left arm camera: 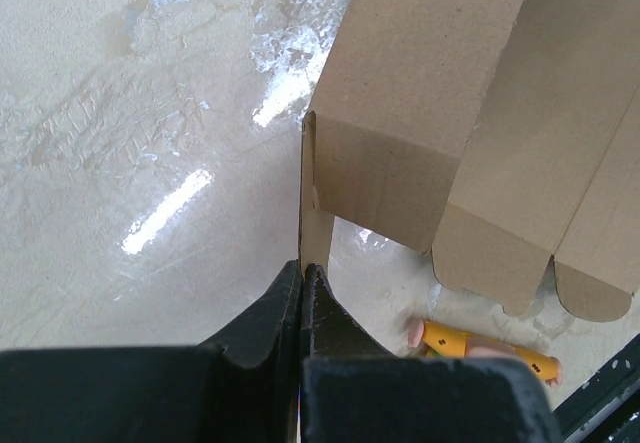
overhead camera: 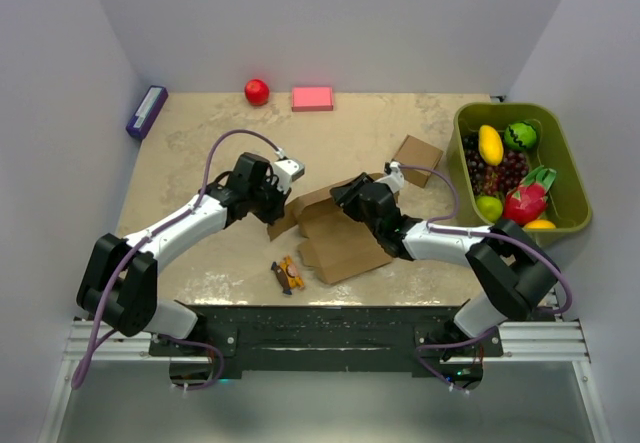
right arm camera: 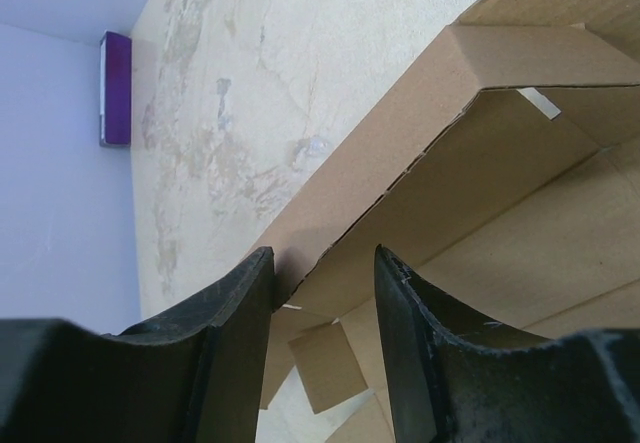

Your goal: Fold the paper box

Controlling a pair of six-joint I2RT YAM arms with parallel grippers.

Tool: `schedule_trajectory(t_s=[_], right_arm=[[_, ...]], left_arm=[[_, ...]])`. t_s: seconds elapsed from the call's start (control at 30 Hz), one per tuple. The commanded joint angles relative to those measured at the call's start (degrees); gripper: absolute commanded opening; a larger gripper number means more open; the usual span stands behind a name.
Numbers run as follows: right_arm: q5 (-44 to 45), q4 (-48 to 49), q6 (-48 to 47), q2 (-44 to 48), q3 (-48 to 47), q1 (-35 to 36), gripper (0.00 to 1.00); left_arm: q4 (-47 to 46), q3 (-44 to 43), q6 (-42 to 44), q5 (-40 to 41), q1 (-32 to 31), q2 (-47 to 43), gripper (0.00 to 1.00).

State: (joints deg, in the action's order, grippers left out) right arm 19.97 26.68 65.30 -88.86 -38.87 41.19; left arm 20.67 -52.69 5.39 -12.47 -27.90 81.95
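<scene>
Between the fingertips of the left end effector [left arm camera: 303, 275], a thin side flap of the paper box [left arm camera: 430, 113] stands on edge. The fingers are clenched flat on it with no gap showing. The rest of the box spreads away ahead of and to the right of that end effector. One wall is raised, and two rounded tabs hang off the near edge over the table [left arm camera: 120, 113].

The right end effector [right arm camera: 320, 258] sits at the opposite side of the box, its jaws apart and straddling a creased ridge where a panel bends upward. The cardboard runs through the gap, but whether the pads press it or merely flank it cannot be told.

The step in hand appears to be raising and squaring the walls. To do it well, the left grip should likely act as an anchor, holding its flap upright without tugging. The right would then work along the scored line, so the bend follows the crease rather than buckling the panel. Pulling the two sides apart could tear the thin flap or flatten the raised wall. The box looks only partly formed, its tabs not yet tucked.
</scene>
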Motion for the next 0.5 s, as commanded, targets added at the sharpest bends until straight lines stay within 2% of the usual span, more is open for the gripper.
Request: schedule_trajectory(t_s=[0.0, 0.17, 0.37, 0.47], right_arm=[[2.97, 0.39, 0.53, -0.88, -0.33, -0.23, 0.42], [3.5, 0.66, 0.97, -0.53, 0.02, -0.23, 0.34], [3.59, 1.01, 1.32, -0.7, 0.46, -0.15, 0.28], [3.41, 1.62, 1.59, -1.14, 0.55, -0.15, 0.26]], left_arm=[[0.08, 0.13, 1.2, -2.29, -0.4, -1.53, 0.0], [-0.45, -0.14, 0.85, -2.47, -0.4, -1.71, 0.0], [-2.03, -0.49, 0.68, -3.7, -0.49, -2.06, 0.16], [-2.73, -0.93, 1.03, -4.93, -0.93, -2.06, 0.28]])
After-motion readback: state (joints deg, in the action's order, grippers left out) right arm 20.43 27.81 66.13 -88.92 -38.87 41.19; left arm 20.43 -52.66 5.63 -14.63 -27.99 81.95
